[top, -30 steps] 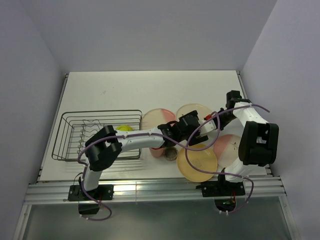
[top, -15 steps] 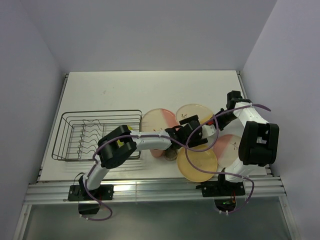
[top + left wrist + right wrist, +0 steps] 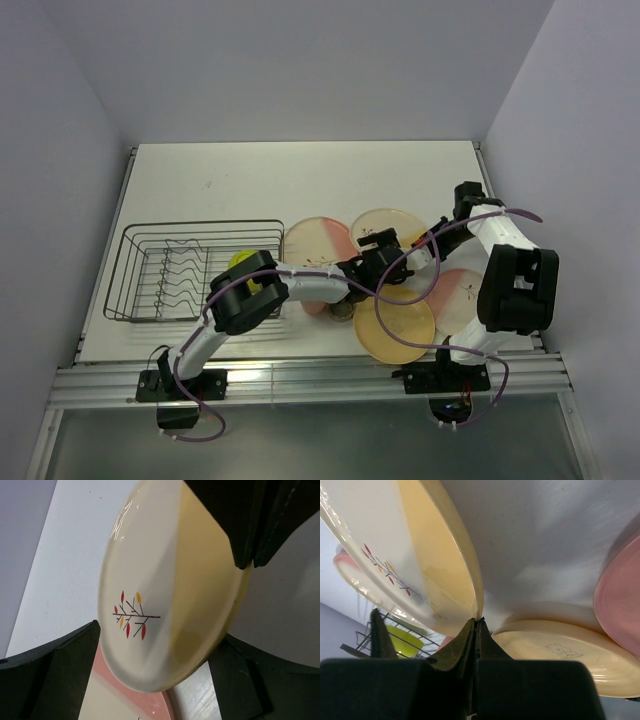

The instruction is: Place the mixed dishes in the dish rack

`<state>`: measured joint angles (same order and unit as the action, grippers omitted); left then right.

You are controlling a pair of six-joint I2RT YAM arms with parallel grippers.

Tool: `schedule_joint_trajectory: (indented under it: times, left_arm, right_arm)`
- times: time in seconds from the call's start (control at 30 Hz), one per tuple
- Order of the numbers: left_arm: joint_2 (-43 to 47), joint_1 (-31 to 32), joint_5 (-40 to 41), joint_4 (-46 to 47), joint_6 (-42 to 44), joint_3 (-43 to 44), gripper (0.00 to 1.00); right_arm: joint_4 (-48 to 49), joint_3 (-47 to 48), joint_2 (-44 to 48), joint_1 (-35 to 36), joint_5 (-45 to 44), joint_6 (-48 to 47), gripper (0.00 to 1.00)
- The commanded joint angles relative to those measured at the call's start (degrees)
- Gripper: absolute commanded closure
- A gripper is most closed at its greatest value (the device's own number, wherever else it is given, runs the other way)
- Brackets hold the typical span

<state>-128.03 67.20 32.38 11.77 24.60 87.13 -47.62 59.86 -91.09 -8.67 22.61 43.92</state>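
Left wrist: your left pincer (image 3: 160, 640) is spread wide, tilted sprig plate (image 3: 150, 595) between its fingers; contact unclear; right pincer (image 3: 476, 622) is pressed together, tips pinching that plate's rim; plate sits right of centre on the white table (image 3: 300, 180), just far of the yellow-orange plate (image 3: 395, 325); dish rack (image 3: 200, 224) at near left holds the yellow-green bowl (image 3: 240, 262); plain pale walls on three sides.

The cream sprig plate (image 3: 150, 605) stands tilted, one rim lifted, between the cream-and-pink plate (image 3: 315, 240) and the pink plate (image 3: 462, 295), behind the yellow-orange plate (image 3: 395, 325). The wire rack (image 3: 150, 272) holds a yellow-green bowl (image 3: 243, 260).
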Motion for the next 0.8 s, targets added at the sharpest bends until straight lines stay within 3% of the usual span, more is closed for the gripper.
schedule_joint_trajectory:
  times: [0.0, 0.03, 0.13, 0.37, 0.4, 0.43, 0.6, 0.63, 0.77]
  left_arm:
    - [-1.4, 0.7, 2.0, 0.2, 4.5, 1.3, 0.14]
    - [-1.4, 0.7, 2.3, 0.4, 4.5, 1.1, 0.29]
    - [-0.6, 0.7, 2.3, 2.2, 4.8, -0.4, 0.51]
    - [1.2, 0.7, 2.8, 3.1, 4.3, -1.9, 0.79]
    - [1.3, 0.7, 2.9, 3.0, 4.1, -2.0, 0.85]
    - [1.4, 0.7, 3.0, 2.7, 3.9, -1.9, 1.0]
    - [2.7, 0.7, 2.6, 2.4, 3.3, -2.5, 1.0]
    - [2.9, 0.7, 2.5, 2.1, 3.2, -2.4, 1.0]
    - [4.5, 0.7, 2.0, 1.7, 2.3, -2.0, 1.0]
  right_arm:
    - [-2.1, 0.7, 3.7, 0.1, 3.4, -0.2, 1.0]
    - [-2.1, 1.0, 3.9, 0.1, 3.4, -0.2, 1.0]
    - [-2.1, 1.5, 3.9, -0.2, 3.7, -0.2, 1.0]
    - [-2.1, 1.7, 4.5, -0.5, 4.1, -0.5, 1.0]
    - [-2.1, 1.7, 4.7, -0.5, 4.3, -0.6, 1.0]
    - [-2.2, 1.8, 5.0, -0.6, 4.2, -0.7, 1.0]
    - [-4.2, 4.7, 6.1, -0.6, 1.0, -2.3, 0.98]
    - [-4.6, 5.4, 6.5, -0.6, 0.4, -2.9, 0.93]
    - [-6.3, 7.8, 9.2, -0.6, -2.1, -5.1, 0.43]
